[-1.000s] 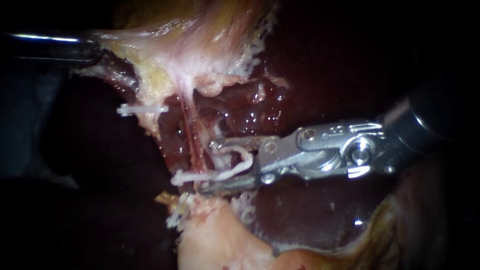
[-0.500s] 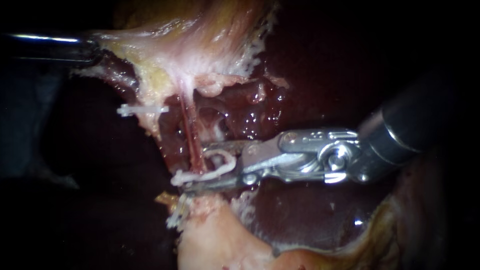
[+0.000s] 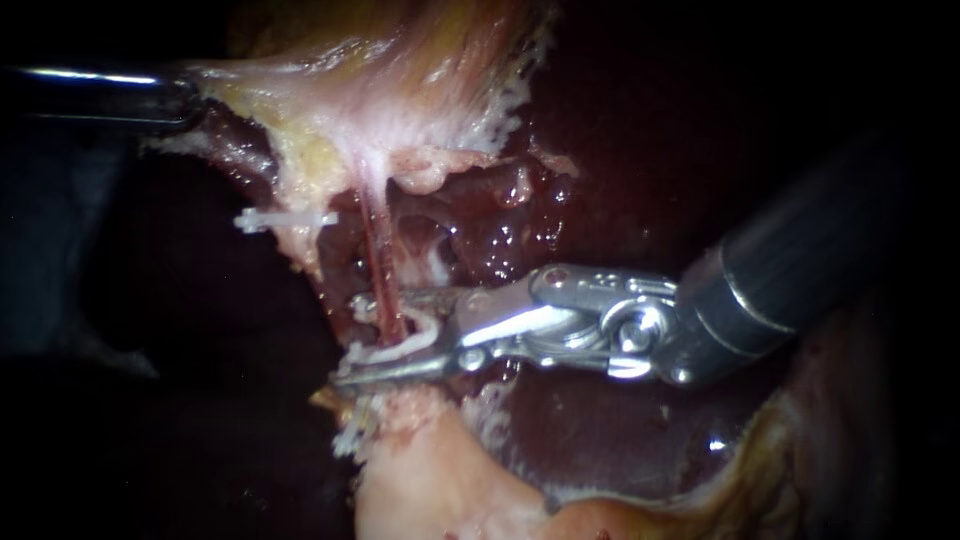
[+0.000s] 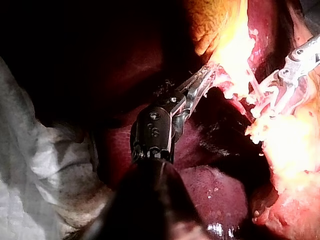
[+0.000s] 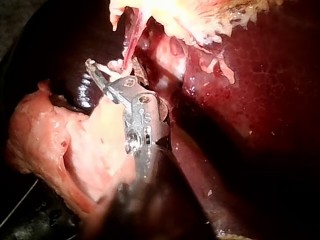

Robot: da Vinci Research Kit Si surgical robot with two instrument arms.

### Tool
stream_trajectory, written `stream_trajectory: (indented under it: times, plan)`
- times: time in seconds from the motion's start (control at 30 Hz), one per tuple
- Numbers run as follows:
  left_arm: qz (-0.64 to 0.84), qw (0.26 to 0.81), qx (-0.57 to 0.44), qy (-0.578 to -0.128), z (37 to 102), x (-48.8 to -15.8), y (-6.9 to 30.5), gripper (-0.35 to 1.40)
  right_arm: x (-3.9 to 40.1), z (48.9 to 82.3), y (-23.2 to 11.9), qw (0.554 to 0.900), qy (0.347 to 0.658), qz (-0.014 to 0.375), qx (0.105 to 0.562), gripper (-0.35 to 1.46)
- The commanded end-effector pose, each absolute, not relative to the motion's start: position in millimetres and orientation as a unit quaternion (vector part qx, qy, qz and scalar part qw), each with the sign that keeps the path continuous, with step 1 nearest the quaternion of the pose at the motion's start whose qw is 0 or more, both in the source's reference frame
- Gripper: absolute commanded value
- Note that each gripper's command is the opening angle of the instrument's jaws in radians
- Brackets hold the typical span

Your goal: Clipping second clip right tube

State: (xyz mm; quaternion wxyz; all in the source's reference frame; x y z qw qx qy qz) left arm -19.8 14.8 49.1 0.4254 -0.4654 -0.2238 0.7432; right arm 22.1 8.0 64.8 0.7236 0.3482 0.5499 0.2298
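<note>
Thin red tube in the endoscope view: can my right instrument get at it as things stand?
Probably yes: the right instrument has its jaws astride the thin red tube, with the white clip held between them. Nothing shows in the way.

Surgical lab bench setup — dark red liver (image 4: 210, 185) lying bare beside crumpled pale cloth (image 4: 35, 165) — white clip (image 3: 285, 217) set in tissue (image 3: 400, 110).

All of it rests on a pale, crumpled cloth (image 4: 35, 165), which I see most clearly from my left wrist. The dark red liver (image 4: 210, 185) lies on it, its edge against the folds. From my right wrist, the ground under the liver is too dark to make out.
</note>
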Motion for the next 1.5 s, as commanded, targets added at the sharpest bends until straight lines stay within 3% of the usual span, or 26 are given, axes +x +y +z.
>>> stream_trajectory:
  times: [0.03,0.3,0.77,1.13,1.5]
  plan:
    - [0.743,0.426,-0.465,-0.224,49.1,-19.8,14.8,-0.35,22.2,64.8,8.0,0.722,0.552,0.228,0.349,0.5]
    - [0.743,0.425,-0.465,-0.224,49.2,-19.8,14.9,-0.35,22.3,63.8,7.3,0.713,0.56,0.212,0.366,0.5]
    - [0.742,0.428,-0.465,-0.224,49.4,-19.6,15.0,-0.35,23.6,58.7,5.6,0.686,0.578,0.189,0.398,0.49]
    - [0.742,0.428,-0.465,-0.224,49.4,-19.6,15.0,-0.35,23.5,59.3,5.9,0.675,0.568,0.212,0.421,0.46]
    - [0.742,0.428,-0.464,-0.224,49.4,-19.7,15.0,-0.35,23.6,59.8,6.0,0.657,0.573,0.203,0.445,0.4]
